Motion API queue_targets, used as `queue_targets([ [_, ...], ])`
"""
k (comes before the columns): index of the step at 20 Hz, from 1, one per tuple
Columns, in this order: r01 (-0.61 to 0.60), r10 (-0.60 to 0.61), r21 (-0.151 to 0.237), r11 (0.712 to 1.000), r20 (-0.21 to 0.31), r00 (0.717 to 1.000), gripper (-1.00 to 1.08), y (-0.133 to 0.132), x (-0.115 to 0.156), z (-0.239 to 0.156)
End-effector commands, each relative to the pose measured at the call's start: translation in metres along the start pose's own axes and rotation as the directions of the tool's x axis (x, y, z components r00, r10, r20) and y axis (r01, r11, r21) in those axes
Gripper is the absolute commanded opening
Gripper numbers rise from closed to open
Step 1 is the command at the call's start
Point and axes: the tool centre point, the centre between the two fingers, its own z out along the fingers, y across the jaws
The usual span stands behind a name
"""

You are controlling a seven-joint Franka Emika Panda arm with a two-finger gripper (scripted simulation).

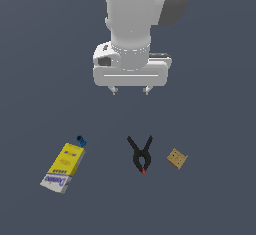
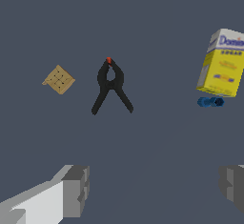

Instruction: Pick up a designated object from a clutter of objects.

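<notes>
The tiny dark-blue peg (image 1: pixel 81 140) lies on the grey floor against the far end of the yellow-and-white box (image 1: pixel 63 167), at the exterior view's left. In the wrist view the peg (image 2: pixel 210 102) lies on its side just below the box (image 2: pixel 222 63). My gripper (image 1: pixel 130 90) hangs high above the floor, open and empty, well away from the peg. Its two grey fingertips (image 2: pixel 76 189) show wide apart in the wrist view, with nothing between them.
A black spring clamp with a red tip (image 1: pixel 141 154) lies below the gripper; it also shows in the wrist view (image 2: pixel 111 85). A small tan block (image 1: pixel 177 159) lies at the exterior view's right, and in the wrist view (image 2: pixel 59 79).
</notes>
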Motion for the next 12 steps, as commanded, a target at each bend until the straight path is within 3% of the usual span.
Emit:
queue_targets([
  [1, 0.0, 0.0, 0.0, 1.0, 0.0, 1.0, 1.0, 0.0, 0.0, 0.0],
  [12, 0.061, -0.061, 0.019, 0.998, -0.022, 0.998, 1.0, -0.034, 0.004, -0.004],
])
